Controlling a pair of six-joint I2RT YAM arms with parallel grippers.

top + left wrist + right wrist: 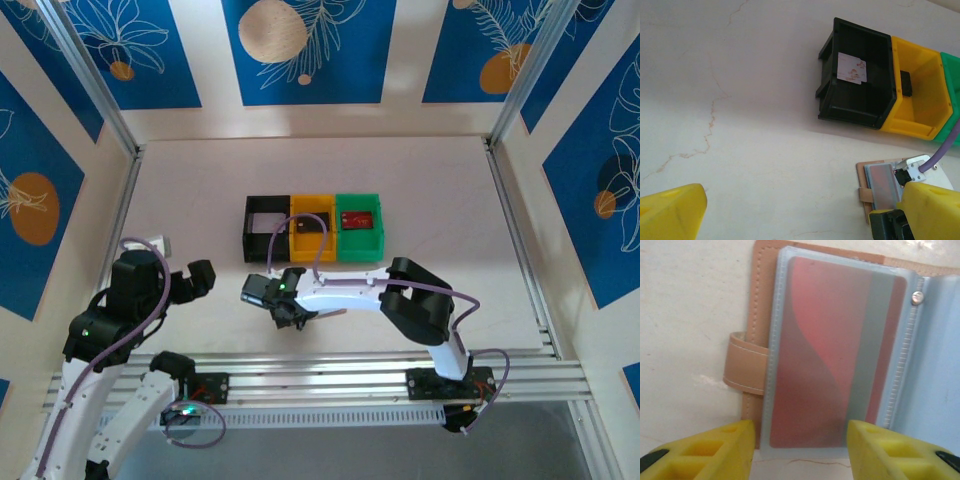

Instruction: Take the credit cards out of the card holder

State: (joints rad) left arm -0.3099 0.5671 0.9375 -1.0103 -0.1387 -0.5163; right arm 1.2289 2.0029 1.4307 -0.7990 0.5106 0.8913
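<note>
1. The tan, leather-like bifold card holder (757, 300) lies open and flat on the pale bench (740, 125). Its snap tab (742, 367) sticks out from the outer edge.
2. A red-and-grey plastic credit card (835, 355) sits inside the card holder's clear grey-blue pocket panel (777, 340), fully sleeved.
3. The right end effector (800, 450) hovers over the card holder's near edge. It is half spread and empty, with a yellow finger (705, 452) at each side of the pocket.
4. The step in hand looks like drawing this card out. Which side of the pocket is open cannot be told, so find the mouth first and pull along it, not across.
5. Pinch the card's bare edge alone. Catching the soft sleeve too would likely lift the whole card holder.
6. The left end effector (200, 278) is spread wide, holds nothing, and sits well left of the card holder. Pressing it onto the tan cover should stop any sliding.
7. Beyond the card holder stand a black plastic bin (826, 90), a yellow one (920, 105) and a green one (360, 240), each already holding a card.
</note>
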